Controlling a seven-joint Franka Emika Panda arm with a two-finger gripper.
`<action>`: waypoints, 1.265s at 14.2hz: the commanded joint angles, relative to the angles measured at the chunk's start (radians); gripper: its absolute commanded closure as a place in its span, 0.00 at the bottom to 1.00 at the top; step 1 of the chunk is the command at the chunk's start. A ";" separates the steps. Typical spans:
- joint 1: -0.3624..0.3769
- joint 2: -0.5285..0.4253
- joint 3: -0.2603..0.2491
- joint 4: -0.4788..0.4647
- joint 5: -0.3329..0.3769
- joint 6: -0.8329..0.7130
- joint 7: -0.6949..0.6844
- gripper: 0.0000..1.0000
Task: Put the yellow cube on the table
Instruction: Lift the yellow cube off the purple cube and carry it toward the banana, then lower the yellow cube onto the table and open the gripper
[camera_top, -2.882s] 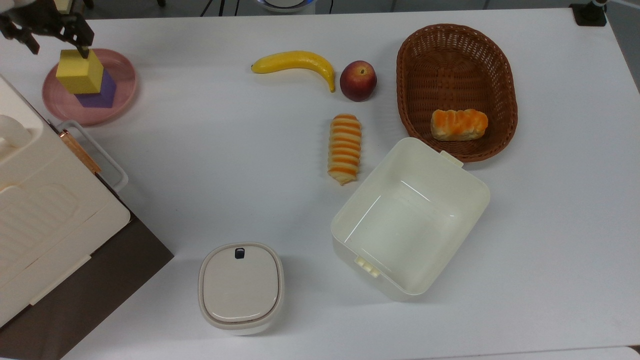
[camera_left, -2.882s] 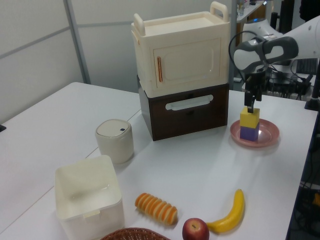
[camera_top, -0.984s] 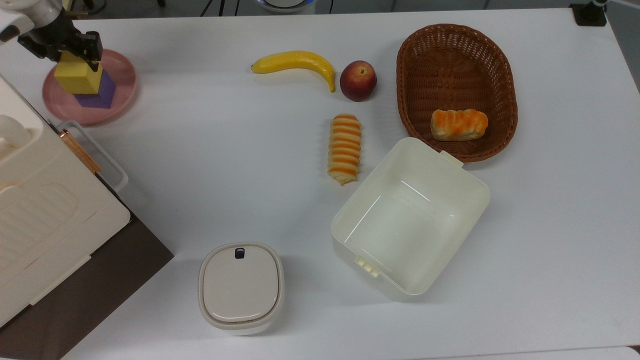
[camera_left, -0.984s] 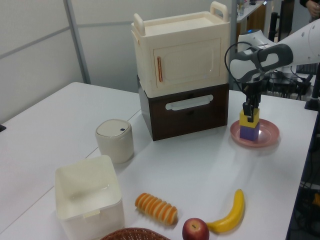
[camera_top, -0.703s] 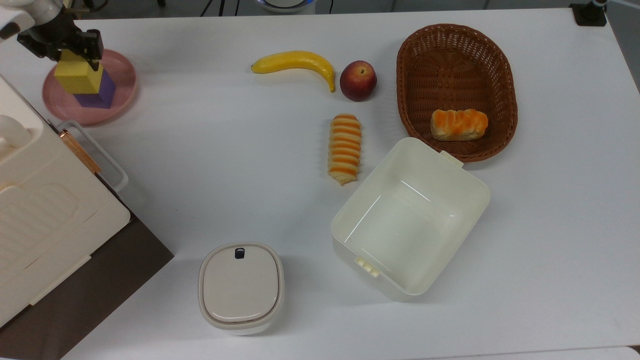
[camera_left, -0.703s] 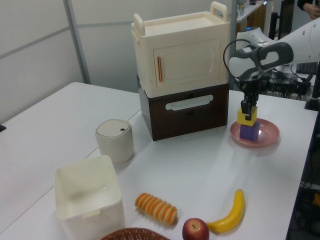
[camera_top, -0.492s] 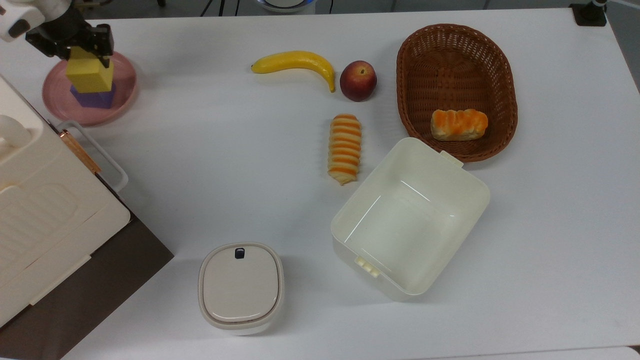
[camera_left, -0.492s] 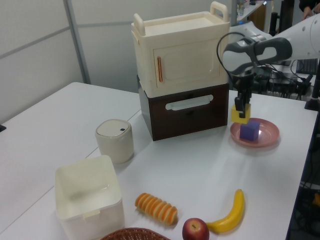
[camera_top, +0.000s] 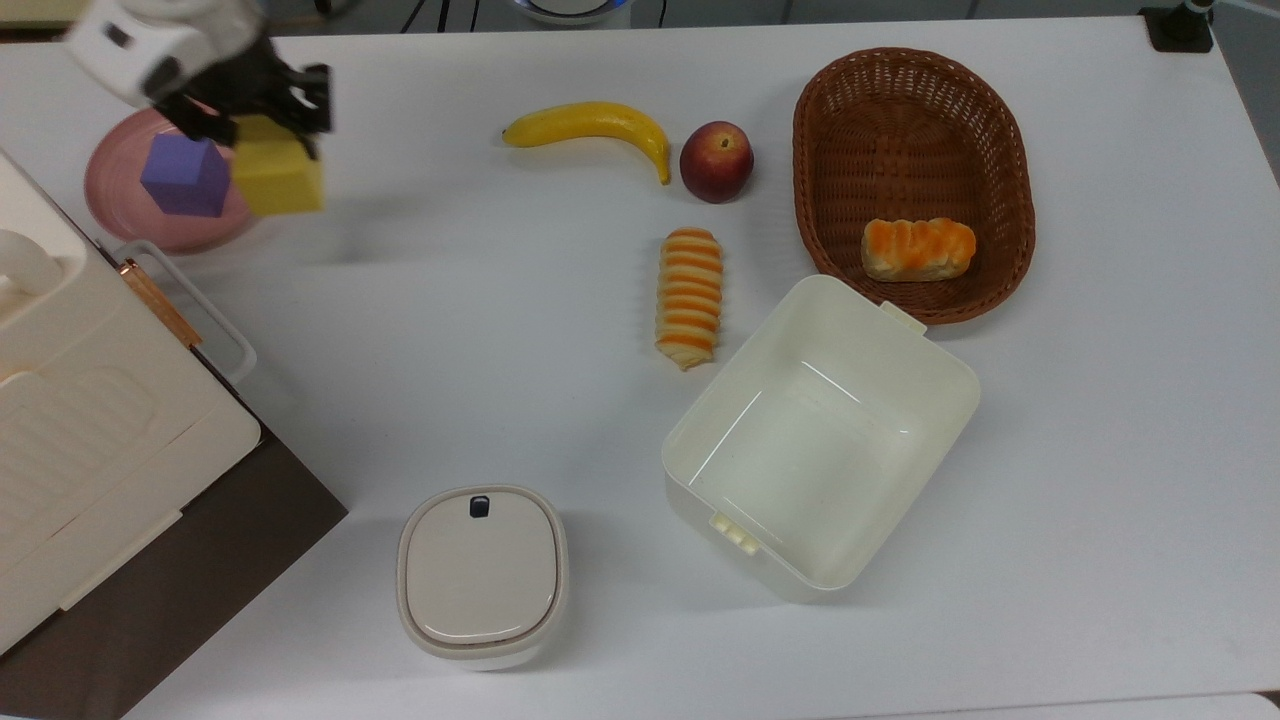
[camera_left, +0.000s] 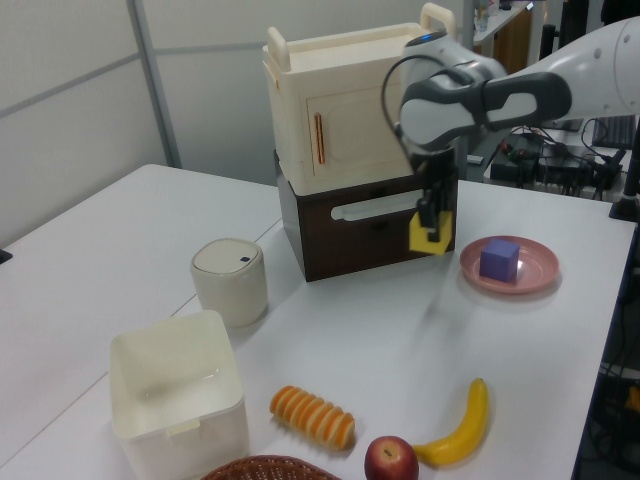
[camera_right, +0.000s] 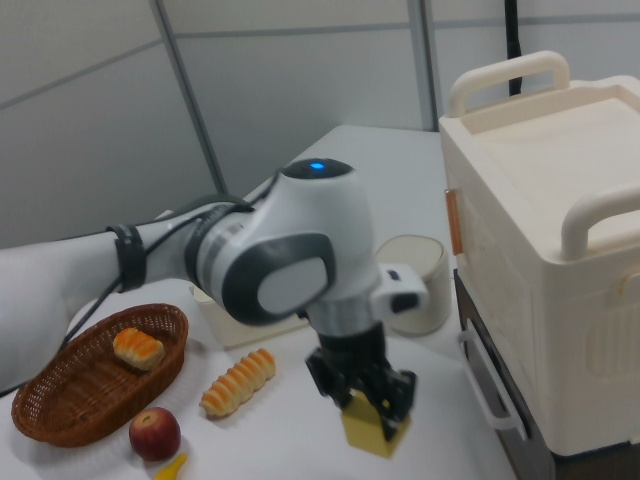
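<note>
The yellow cube (camera_top: 278, 178) (camera_left: 429, 232) (camera_right: 369, 432) hangs in the air above the white table (camera_top: 450, 330), just off the pink plate's edge on the top view's right. My gripper (camera_top: 262, 118) (camera_left: 431, 214) (camera_right: 375, 402) is shut on the yellow cube from above. The purple cube (camera_top: 185, 176) (camera_left: 498, 258) rests alone on the pink plate (camera_top: 115, 205) (camera_left: 530, 274).
A cream cabinet on a dark brown base (camera_top: 90, 420) (camera_left: 365, 150) stands beside the plate. A banana (camera_top: 590, 125), apple (camera_top: 716, 161), striped bread (camera_top: 689, 296), wicker basket (camera_top: 985, 120), open white box (camera_top: 820, 440) and lidded pot (camera_top: 482, 573) lie across the table.
The yellow cube was lifted off the purple cube and carried toward the top view's right, past the plate's rim. The purple cube stays on the plate.
</note>
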 joint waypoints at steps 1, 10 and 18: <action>0.125 0.007 0.006 -0.019 -0.028 -0.008 0.180 0.65; 0.340 0.141 0.006 -0.015 -0.034 0.092 0.449 0.07; 0.339 0.006 0.006 0.040 -0.037 -0.047 0.451 0.00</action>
